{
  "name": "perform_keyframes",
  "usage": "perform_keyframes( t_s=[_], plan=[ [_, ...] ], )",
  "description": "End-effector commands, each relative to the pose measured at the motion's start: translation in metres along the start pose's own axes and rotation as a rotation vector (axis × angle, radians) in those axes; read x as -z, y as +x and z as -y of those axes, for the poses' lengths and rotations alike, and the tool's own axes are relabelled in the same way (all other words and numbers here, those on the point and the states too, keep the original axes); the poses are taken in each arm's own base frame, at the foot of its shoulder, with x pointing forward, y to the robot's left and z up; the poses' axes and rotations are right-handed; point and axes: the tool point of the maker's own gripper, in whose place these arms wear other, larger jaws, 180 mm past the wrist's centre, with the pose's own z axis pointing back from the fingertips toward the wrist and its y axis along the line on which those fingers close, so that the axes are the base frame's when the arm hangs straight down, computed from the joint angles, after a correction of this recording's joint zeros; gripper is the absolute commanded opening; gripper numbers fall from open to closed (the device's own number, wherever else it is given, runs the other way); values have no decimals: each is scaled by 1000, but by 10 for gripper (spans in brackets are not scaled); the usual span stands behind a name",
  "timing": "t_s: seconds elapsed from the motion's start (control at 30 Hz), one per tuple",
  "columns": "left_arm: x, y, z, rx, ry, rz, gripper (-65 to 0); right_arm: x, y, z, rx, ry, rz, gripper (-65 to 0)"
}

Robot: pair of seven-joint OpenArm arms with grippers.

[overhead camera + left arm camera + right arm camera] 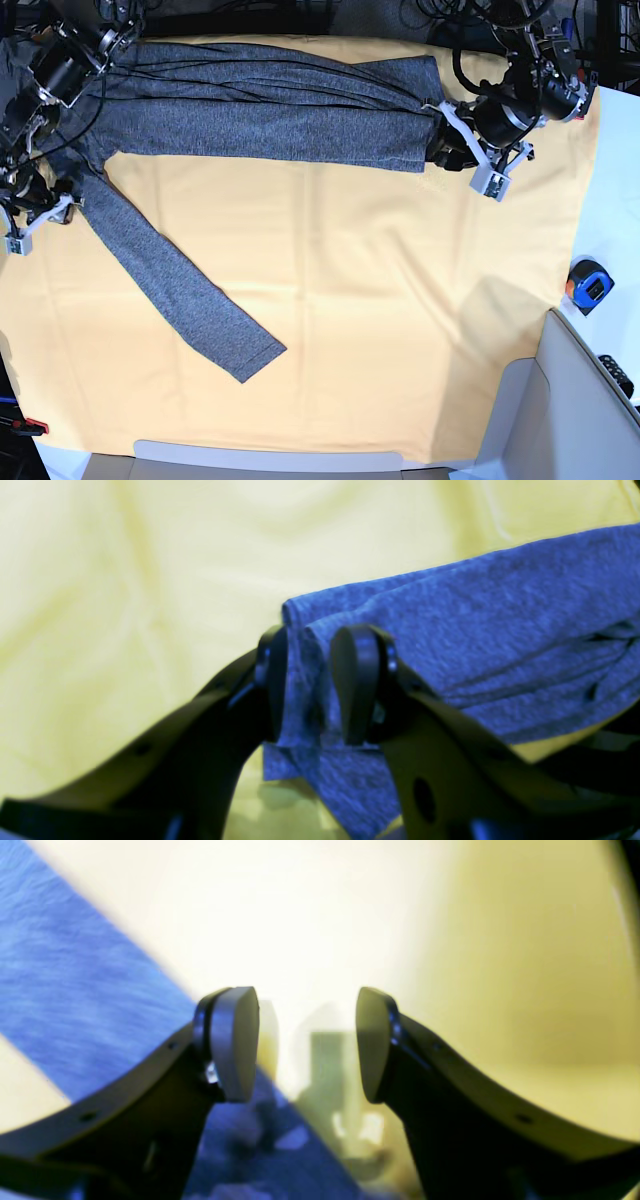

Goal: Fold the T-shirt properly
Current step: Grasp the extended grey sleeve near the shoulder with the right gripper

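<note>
Left wrist view, shirt (450, 645) hem below part-open left gripper (307, 680), right gripper (307, 1042) held apart over yellow cloth (450, 965), nothing gripped.

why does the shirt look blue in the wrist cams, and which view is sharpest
Left wrist view: colour cast turns the T-shirt blue, mild blur. Right wrist view: same cast, table cloth washed out by glare, everything soft. Base view: sharpest, shirt true dark grey, edges bowed by the wide lens.
</note>
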Motion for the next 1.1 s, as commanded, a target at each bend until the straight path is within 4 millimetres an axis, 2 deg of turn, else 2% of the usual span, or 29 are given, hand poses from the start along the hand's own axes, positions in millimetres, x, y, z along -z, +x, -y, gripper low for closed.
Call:
perform_keyframes(
  t_s=[0.0,0.07,0.17,0.47,0.57,0.8,1.07],
  plan=[
    [-3,15,2,18,-7,53,-466,-4,22,5,2,12,58,-323],
    [-3,15,2,19,-8,52,-466,0,28,1,20,57,70,-295],
    [-2,16,1,20,-6,55,-466,7,24,-5,80,134,72,-260],
    [-2,20,2,27,-8,58,-466,24,-2,-21,194,238,23,-259],
    [-2,20,2,28,-8,58,-466,30,-5,-39,167,267,4,-259],
    [-2,25,0,32,-5,68,-466,28,-10,-61,184,357,-39,-259],
    [-1,25,1,34,-8,68,-466,21,-16,-64,176,370,-36,-260]
  ],
)
